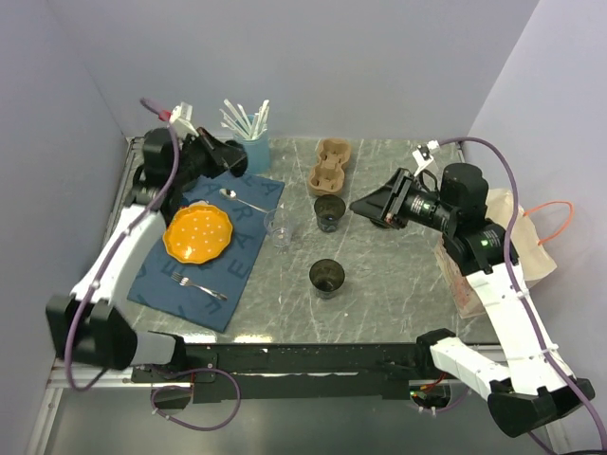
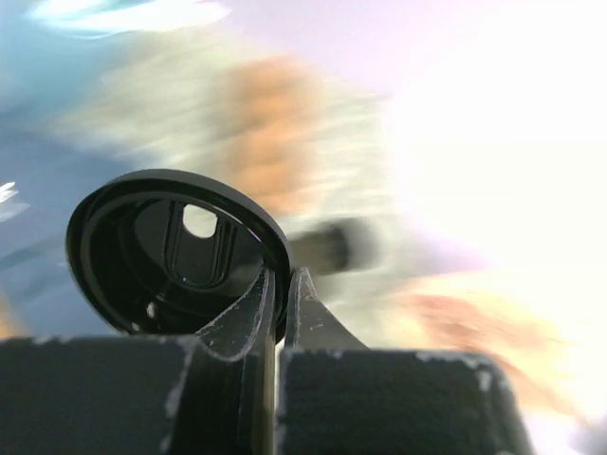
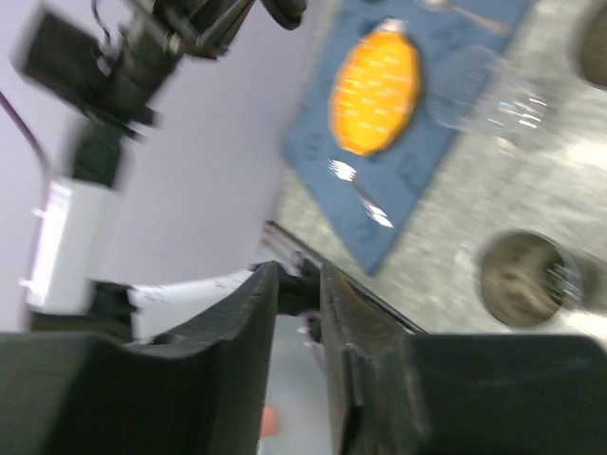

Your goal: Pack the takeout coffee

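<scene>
Lid (image 2: 142, 256) rim clamped in left tool (image 2: 282, 277), disc standing up-left.

I've got the mat (image 1: 204, 248) on the left of the table (image 1: 398, 275), plate (image 1: 197, 232) on it, fork (image 1: 197, 284) in front of the plate, spoon (image 1: 245, 201) behind. Holder (image 1: 254, 147) at the back, just behind the mat. Carrier (image 1: 330, 163) back centre, cup (image 1: 329, 210) just before it, glass (image 1: 280, 227) left of the cup beside the mat's edge, second cup nearer me. Lid (image 2: 171, 251) sits in the left gripper (image 2: 282, 284), up by the holder. Bag (image 1: 517, 237) at the table's right edge
</scene>
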### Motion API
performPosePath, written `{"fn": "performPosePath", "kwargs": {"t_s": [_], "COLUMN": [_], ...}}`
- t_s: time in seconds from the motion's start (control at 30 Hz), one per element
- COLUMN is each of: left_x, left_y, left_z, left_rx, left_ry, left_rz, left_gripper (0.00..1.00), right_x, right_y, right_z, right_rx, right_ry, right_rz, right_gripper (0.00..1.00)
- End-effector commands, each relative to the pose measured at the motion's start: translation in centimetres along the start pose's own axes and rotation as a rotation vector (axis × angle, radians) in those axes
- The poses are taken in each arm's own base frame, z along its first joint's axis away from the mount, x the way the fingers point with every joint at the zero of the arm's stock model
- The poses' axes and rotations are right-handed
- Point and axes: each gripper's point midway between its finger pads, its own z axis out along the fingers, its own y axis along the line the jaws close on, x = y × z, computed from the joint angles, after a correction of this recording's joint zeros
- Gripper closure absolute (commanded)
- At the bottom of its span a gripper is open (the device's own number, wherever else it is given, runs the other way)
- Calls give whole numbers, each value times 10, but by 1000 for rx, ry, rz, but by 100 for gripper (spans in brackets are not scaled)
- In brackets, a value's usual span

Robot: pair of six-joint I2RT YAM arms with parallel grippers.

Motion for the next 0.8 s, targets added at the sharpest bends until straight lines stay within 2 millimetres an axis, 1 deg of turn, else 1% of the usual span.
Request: {"fn": "performPosePath", "kwargs": {"t_s": [0.0,0.03,0.07,0.1,0.13,0.17,0.2,0.23,0.27,0.3,0.33,0.37,0.4,0.43,0.47,0.5,0.53,0.57,0.6,0.63,0.7,0.73,0.77], "left_x": [-9,-8,-4,2,7,16,21,25,33,36,38,49,58,57,62,64,63,66,67,66,65,64,64], "left_y": [-142,-154,-162,-169,-178,-181,-184,-188,-191,-192,-198,-206,-211,-222,-226,-229,-234,-236,-236,-237,-235,-234,-234], "left_z": [-79,-98,-106,-116,-139,-140,-148,-157,-166,-169,-168,-164,-162,-168,-162,-162,-163,-160,-160,-159,-157,-157,-156], "left_rx": [778,904,973,1036,1165,1223,1280,1347,1448,1486,1504,1520,1533,1571,1581,1590,1606,1609,1609,1609,1600,1596,1588], "left_ry": [-52,-110,-114,-80,-124,-105,-68,-69,-86,-46,-23,23,53,58,90,110,117,135,153,159,179,184,217], "left_rz": [-111,-73,-76,-127,-67,-95,-155,-157,-155,-206,-207,-202,-150,-121,-133,-135,-127,-137,-146,-157,-194,-220,-254], "left_gripper": [99,99,99,99,99,99,99,99,99,99,99,99,99,99,99,99,99,99,99,99,99,99,99], "right_x": [-22,-25,-24,-30,-31,-34,-35,-37,-38,-38,-40,-39,-39,-38,-38,-37,-39,-37,-37,-38,-38,-41,-43], "right_y": [42,45,41,50,46,48,47,44,46,45,45,45,45,44,43,40,37,31,30,27,20,18,16], "right_z": [9,11,17,17,23,26,29,36,38,39,43,45,46,48,50,51,52,53,52,49,46,42,40], "right_rx": [-238,-259,-265,-315,-317,-327,-325,-313,-330,-335,-356,-365,-373,-382,-384,-377,-363,-341,-338,-335,-309,-300,-287], "right_ry": [-52,-57,-52,-72,-59,-58,-51,-37,-32,-27,-22,-16,-13,-6,-3,5,-6,-2,-8,-31,-53,-90,-110], "right_rz": [2,43,69,54,104,111,121,152,156,171,199,214,226,239,230,217,159,140,106,25,-52,-167,-234], "right_gripper": [64,63,61,60,60,59,59,59,58,57,57,56,56,56,56,55,55,55,55,55,56,56,55]}}
